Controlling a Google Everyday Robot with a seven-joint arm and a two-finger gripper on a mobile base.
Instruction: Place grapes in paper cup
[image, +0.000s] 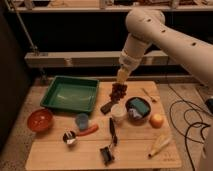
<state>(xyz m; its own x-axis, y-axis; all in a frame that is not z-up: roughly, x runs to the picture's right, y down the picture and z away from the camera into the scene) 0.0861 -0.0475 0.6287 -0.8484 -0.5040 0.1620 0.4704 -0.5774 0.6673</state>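
Note:
The grapes (118, 92), a dark reddish-purple bunch, hang at the tip of my gripper (120, 85) over the back middle of the wooden table. The gripper comes down from the white arm at the upper right and is shut on the top of the bunch. The paper cup (118, 112), small and white, stands upright on the table just in front of and below the grapes, with a small gap between them.
A green tray (70, 95) sits back left, a red bowl (40, 120) far left, a small blue cup (82, 121) beside the paper cup. A dark bowl (138, 108) and an orange fruit (156, 120) lie right. A table (50, 155) holds black tools (111, 134) in front.

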